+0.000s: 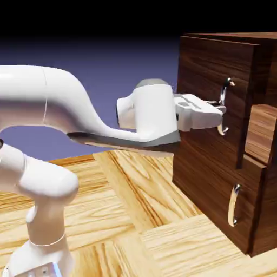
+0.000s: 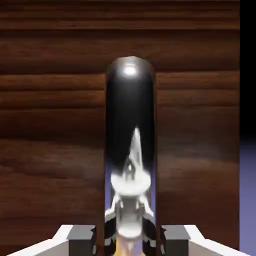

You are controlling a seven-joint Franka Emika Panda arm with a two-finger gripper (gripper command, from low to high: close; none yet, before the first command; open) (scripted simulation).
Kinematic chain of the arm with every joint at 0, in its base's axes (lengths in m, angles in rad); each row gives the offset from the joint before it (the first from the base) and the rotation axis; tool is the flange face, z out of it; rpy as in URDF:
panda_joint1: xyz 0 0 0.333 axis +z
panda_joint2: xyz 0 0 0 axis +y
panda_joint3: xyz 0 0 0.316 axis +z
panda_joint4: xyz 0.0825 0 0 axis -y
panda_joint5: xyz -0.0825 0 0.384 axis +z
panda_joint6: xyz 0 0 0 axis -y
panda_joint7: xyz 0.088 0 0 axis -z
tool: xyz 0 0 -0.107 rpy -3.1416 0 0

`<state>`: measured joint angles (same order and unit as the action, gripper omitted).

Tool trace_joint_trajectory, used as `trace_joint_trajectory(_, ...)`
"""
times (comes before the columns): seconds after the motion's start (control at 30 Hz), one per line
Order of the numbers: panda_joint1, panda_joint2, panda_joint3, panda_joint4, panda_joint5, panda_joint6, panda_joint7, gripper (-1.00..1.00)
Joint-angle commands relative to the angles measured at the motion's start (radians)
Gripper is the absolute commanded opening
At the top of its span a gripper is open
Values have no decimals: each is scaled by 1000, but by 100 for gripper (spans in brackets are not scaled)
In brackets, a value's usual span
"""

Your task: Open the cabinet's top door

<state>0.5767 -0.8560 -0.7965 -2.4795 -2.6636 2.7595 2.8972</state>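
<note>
The gripper (image 1: 221, 110) is clamped tight on the top door's (image 1: 213, 92) silver handle (image 1: 225, 105). The arm (image 1: 65, 103) reaches level toward the cabinet (image 1: 216, 173)

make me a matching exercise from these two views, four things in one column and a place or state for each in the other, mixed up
Things:
1. claw
2. top door
3. lower handle
4. table

Places or states:
A. light wood planks under the arm and the cabinet
B. shut on the top door's handle
C. untouched, on the cabinet's bottom panel
D. dark wood grain, swung slightly out from the cabinet front

Pairs: 1-B, 2-D, 3-C, 4-A
</note>
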Motion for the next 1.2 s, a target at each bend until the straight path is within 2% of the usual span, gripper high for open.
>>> trace_joint_trajectory(0.0,-36,-4,32,-22,21,-8,0,-100)
trace_joint_trajectory(0.43,-507,-113,483,-247,325,-20,-1,-100)
trace_joint_trajectory(0.63,-655,-248,659,-353,580,-21,-123,-100)
trace_joint_trajectory(0.93,-712,-448,834,-475,971,-87,-364,-100)
trace_joint_trajectory(1.17,-629,-590,985,-539,1276,-261,-535,-100)
